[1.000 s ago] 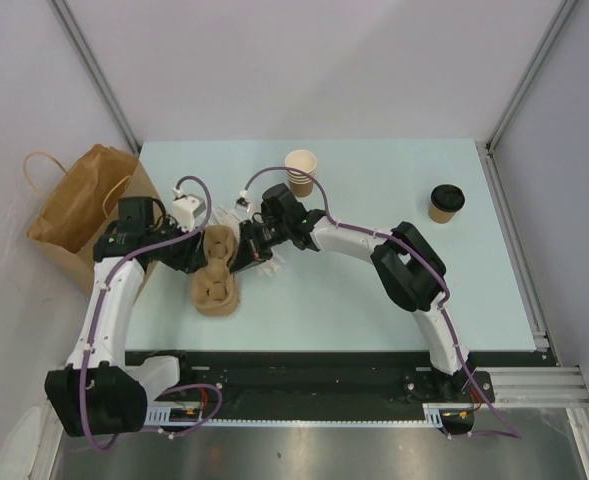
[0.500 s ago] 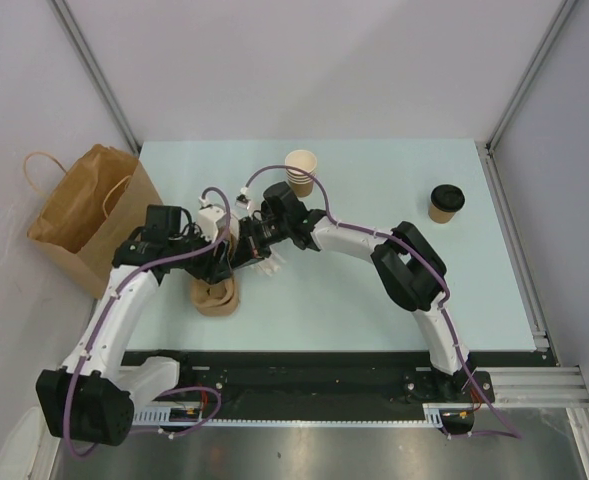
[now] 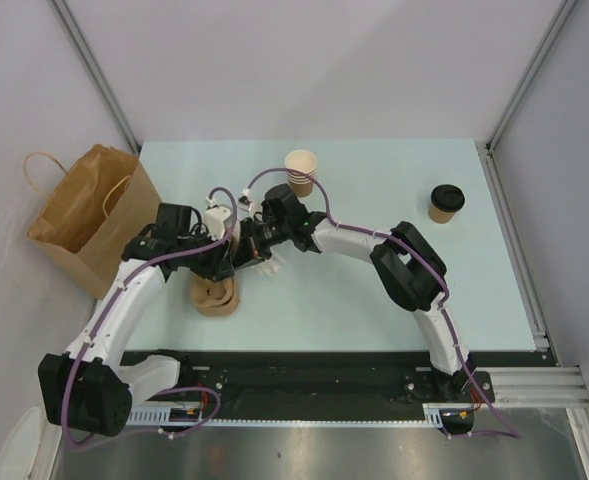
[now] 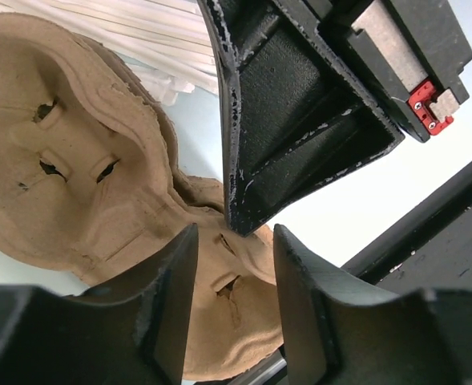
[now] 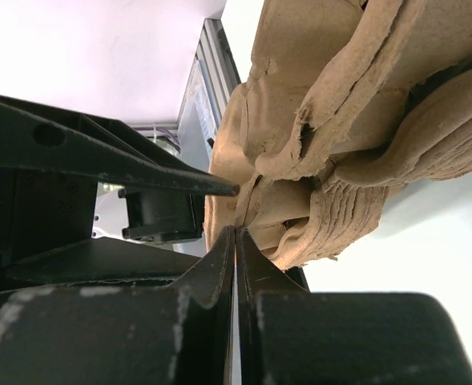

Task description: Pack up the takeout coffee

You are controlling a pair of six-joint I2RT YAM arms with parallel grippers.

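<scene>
One takeout coffee [image 3: 446, 203], a tan cup with a black lid, stands alone at the far right of the table, well away from both arms. A stack of brown pulp cup carriers [image 3: 216, 298] [image 4: 83, 160] [image 5: 340, 120] lies left of centre. My left gripper [image 3: 224, 263] [image 4: 236, 313] hangs just over the carrier, open, with a cup well showing in the gap. My right gripper [image 3: 246, 254] [image 5: 236, 237] is shut, its tips against the carrier's edge beside the left fingers, with nothing between them.
A large brown paper bag [image 3: 79, 205] with handles stands open at the table's left edge. A stack of lidless tan cups [image 3: 300, 172] sits behind the grippers. White paper-wrapped sticks [image 4: 139, 28] lie by the carrier. Grey walls enclose the table.
My left arm has swung right from beside the bag to over the carrier, now covering most of it. The right arm has stayed put.
</scene>
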